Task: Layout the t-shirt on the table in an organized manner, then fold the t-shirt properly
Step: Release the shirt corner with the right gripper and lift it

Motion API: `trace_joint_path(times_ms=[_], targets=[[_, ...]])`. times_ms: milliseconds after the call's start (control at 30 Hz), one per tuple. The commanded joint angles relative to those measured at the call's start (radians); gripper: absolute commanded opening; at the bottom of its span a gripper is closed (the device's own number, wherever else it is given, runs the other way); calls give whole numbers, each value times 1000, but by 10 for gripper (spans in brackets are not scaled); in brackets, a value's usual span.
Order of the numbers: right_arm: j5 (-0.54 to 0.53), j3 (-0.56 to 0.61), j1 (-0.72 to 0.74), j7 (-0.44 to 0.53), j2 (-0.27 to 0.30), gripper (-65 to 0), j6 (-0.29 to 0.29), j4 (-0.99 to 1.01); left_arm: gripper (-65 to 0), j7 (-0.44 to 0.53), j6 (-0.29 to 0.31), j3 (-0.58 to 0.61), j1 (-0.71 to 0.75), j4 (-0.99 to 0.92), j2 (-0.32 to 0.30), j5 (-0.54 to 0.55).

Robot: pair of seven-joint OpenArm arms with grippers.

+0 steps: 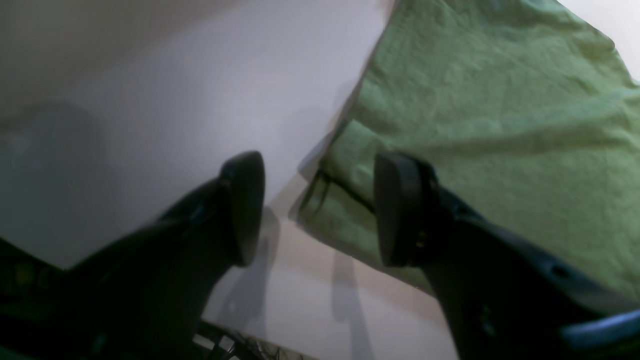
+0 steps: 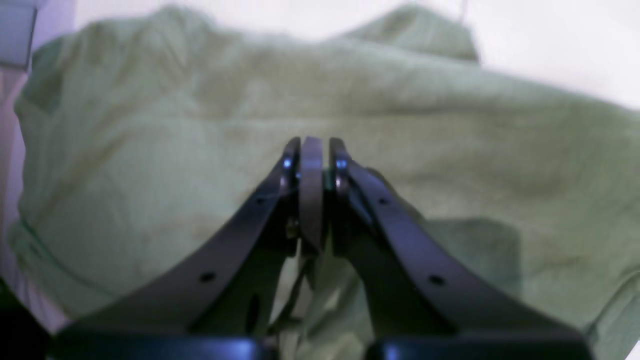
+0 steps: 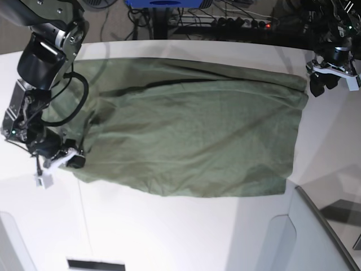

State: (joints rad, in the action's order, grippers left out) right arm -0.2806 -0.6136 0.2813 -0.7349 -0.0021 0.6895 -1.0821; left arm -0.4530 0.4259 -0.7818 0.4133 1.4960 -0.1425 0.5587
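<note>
A: Item one, at the shirt's left edge in the base view?

B: My right gripper (image 3: 76, 160), jaws pressed together at the lower left corner of the t-shirt (image 3: 192, 130). In the wrist view a thin fold of the green cloth sits pinched between my pads (image 2: 311, 190).

A: Item two, the shirt itself?

B: One green t-shirt, spread over the middle of the white table (image 3: 169, 237), wrinkled, with a long crease running below its far edge.

A: Item three, past the shirt's right edge?

B: My left gripper (image 3: 324, 83), off the shirt's far right corner, above bare table. Jaws stand wide apart, holding nothing; in its wrist view one finger (image 1: 395, 210) hangs over the cloth's hem, the other over the table.

A: Anything else?

B: A grey panel (image 3: 316, 237), beyond the shirt's near right corner.
</note>
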Motion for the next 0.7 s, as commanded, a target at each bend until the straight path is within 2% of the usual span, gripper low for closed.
trace_joint_path(times_ms=[0,67,100,233,267,300,367,467,533,633,667], targets=[[-18,4,26,33,9,-620,9,-17,-324,23,6,-6,3,7,-16,16],[-15,10,28,34,11,-594,9,-20,-324,23,6,-6,3,-13,-16,16],[-15,11,28,27,12,-549,9,-20,-324,23,6,-6,3,-24,-16,16],[-16,7,20,-31,38,-252,9,-28,-324,23,6,-6,2,-34,-16,16],[-18,1,12,-41,40,-206,9,-45,-324,23,6,-6,2,-34,-16,16],[-18,2,-11,-44,41,-197,9,-74,-324,23,6,-6,2,-34,-16,16],[-19,10,-89,-76,49,-239,9,-211,-324,24,6,-8,5,-30,-16,16],[-29,56,-221,-237,35,-324,9,-445,-324,29,6,-9,22,-25,-18,16],[-68,114,-322,-329,11,-422,9,-565,-324,29,6,-9,23,-27,-18,16],[-138,166,-437,-352,-31,-621,9,-619,-326,29,6,-9,22,-27,-18,16],[-151,179,-462,-351,-40,-650,9,-614,-332,29,6,-9,20,-25,-18,16]])
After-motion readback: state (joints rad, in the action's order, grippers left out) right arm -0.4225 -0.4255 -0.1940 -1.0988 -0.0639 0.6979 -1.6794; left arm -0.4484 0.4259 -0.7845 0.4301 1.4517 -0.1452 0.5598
